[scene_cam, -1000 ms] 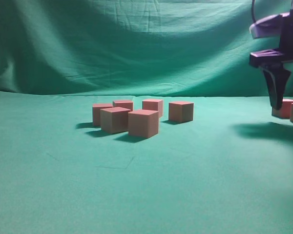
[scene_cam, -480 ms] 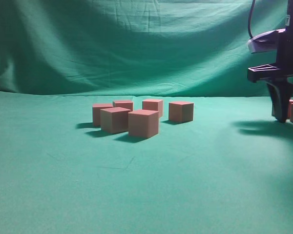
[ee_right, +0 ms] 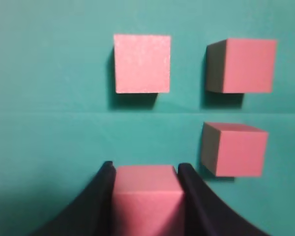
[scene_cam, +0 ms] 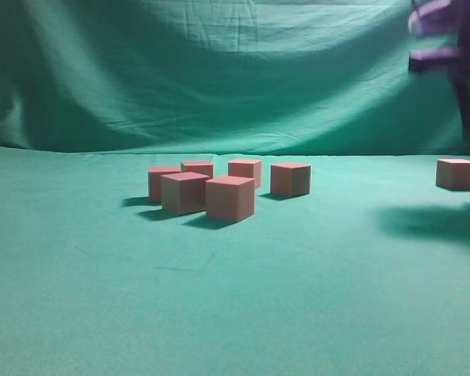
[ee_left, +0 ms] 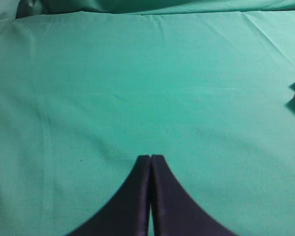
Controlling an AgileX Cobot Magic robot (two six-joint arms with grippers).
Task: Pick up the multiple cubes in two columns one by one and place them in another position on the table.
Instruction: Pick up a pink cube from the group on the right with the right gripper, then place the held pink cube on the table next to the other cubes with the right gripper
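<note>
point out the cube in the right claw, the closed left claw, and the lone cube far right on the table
cube in the right claw (ee_right: 146, 189), right wrist view, its top face between the fingers
left claw (ee_left: 150, 158), left wrist view, where the two fingertips meet
lone cube (scene_cam: 457, 174), exterior view, its front face

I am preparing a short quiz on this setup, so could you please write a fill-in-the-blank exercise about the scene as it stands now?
1. In the right wrist view, the right gripper has its dark fingers on both sides of one salmon-pink matte cube, and ____ other cubes lie on the green cloth table beyond it.
2. In the left wrist view, the left gripper has its fingers ____.
3. In the exterior view, the cluster near the middle holds ____ cubes.

Missing words: three; shut; six
</note>
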